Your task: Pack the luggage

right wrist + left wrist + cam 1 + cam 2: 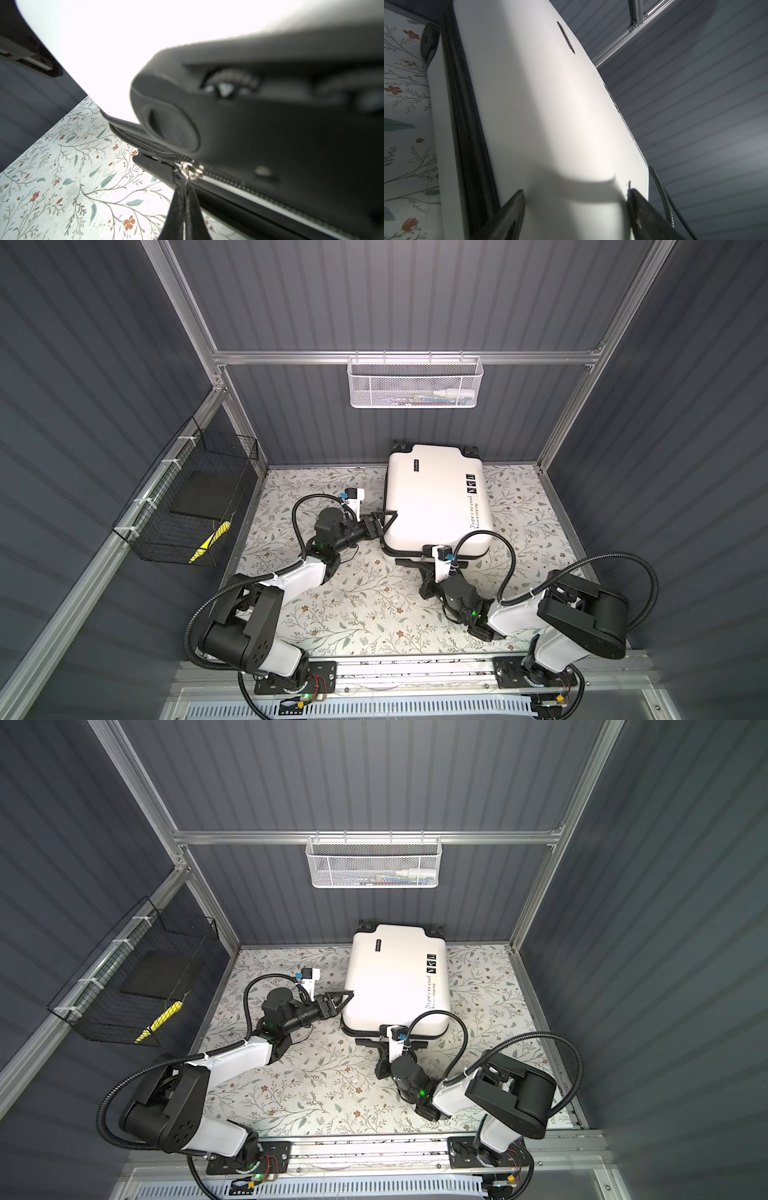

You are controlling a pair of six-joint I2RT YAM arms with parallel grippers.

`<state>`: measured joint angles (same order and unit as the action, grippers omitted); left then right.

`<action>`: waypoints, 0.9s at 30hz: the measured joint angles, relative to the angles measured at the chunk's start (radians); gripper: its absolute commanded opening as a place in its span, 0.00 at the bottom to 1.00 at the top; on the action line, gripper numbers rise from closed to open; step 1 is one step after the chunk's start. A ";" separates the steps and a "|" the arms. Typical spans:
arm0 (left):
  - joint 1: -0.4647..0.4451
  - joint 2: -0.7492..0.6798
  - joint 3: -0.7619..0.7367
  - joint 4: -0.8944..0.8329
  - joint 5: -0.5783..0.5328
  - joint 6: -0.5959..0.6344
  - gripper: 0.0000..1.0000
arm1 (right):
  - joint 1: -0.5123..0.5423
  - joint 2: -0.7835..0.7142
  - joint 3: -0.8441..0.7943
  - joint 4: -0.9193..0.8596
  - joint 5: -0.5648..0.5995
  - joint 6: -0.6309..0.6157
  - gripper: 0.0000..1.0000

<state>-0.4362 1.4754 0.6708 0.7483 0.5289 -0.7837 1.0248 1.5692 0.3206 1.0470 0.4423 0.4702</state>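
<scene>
White mesh basket [476, 381] on the far wall holds small items [440, 396] I cannot identify; black wire basket [162, 539], left, holds a dark slab [203, 497] and a yellow item [210, 541]. The luggage [436, 497] lies shut on the counter [353, 605], far centre — long axis far-to-near, wheels [401, 444] far. My left gripper [381, 522] is spread against its left side; my right gripper [186, 188] pinches the zipper pull [190, 170] at its near edge.
</scene>
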 measured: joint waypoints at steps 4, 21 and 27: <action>-0.031 0.000 -0.011 0.025 -0.045 -0.008 0.77 | -0.003 -0.007 -0.008 0.000 0.009 0.002 0.00; -0.183 0.083 -0.012 0.173 -0.092 -0.059 0.76 | 0.102 0.060 0.135 -0.116 0.074 -0.057 0.00; -0.190 0.058 -0.012 0.120 -0.087 -0.043 0.78 | 0.094 0.032 0.084 -0.074 0.039 -0.059 0.00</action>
<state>-0.6262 1.5333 0.6590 0.8680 0.4419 -0.8265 1.1191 1.6016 0.4046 0.9726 0.4812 0.4114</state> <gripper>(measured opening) 0.776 0.045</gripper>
